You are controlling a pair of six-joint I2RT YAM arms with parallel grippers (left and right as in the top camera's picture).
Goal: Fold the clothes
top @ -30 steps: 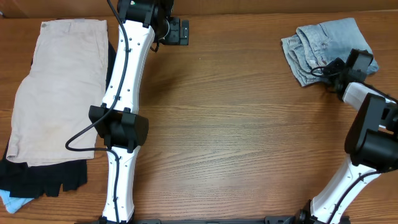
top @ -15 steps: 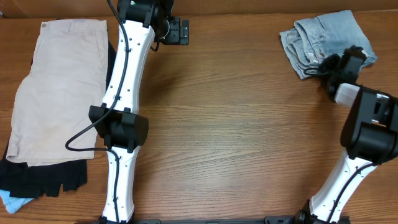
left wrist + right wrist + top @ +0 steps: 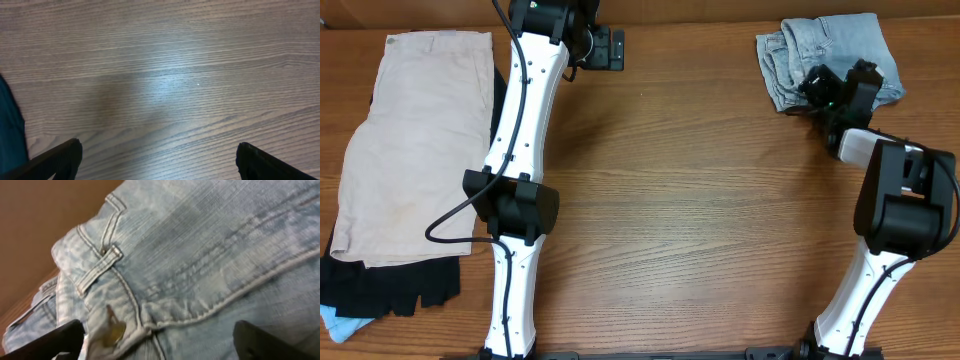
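**A:** One wood-grain table (image 3: 700,200) lies under everything. How many arms?

**B:** Two, white-shelled with black joints. The left arm (image 3: 520,150) reaches up the left half and the right arm (image 3: 900,210) stands at the right edge.

**A:** And the clothes?

**B:** One pair of cream-beige shorts (image 3: 415,140) is spread flat at the far left, the cloth smooth and a little mottled. Black garments (image 3: 390,285) stick out beneath their lower end; I cannot count them. One pair of denim shorts (image 3: 840,40) sits folded in the top right corner, faded light blue, with a ribbed weave and raised stitched seams. One belt loop (image 3: 97,269) shows in the right wrist view.

**A:** Grippers?

**B:** Two. The left gripper (image 3: 157,160) hangs over bare wood near the top edge, its jaws spread wide and gripping nothing. The right gripper (image 3: 160,340) sits right over the denim, its jaws also wide apart, the cloth let go.

**A:** Anything smaller?

**B:** One light-blue scrap (image 3: 338,322) peeks out at the bottom left corner.
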